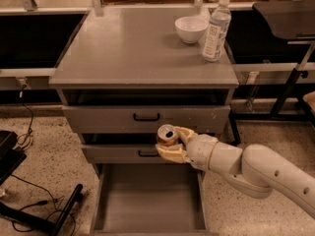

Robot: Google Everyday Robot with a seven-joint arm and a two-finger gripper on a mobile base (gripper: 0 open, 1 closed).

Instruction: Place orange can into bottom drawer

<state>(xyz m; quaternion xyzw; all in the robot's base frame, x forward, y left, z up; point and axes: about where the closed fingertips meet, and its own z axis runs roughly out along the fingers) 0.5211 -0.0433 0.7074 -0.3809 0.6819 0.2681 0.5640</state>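
Note:
My gripper point(172, 142) is shut on the orange can point(166, 134), a small copper-coloured can with a silver top. It holds the can upright in front of the middle drawer's face, above the back of the bottom drawer point(147, 203). The bottom drawer is pulled out, a wide grey tray with nothing in it. My white arm point(246, 168) reaches in from the lower right.
A white bowl point(191, 29) and a clear plastic bottle point(215, 29) stand on the grey cabinet top point(133, 48). The two upper drawers point(146, 118) have black handles. Cables and a black stand point(44, 215) lie on the floor at left.

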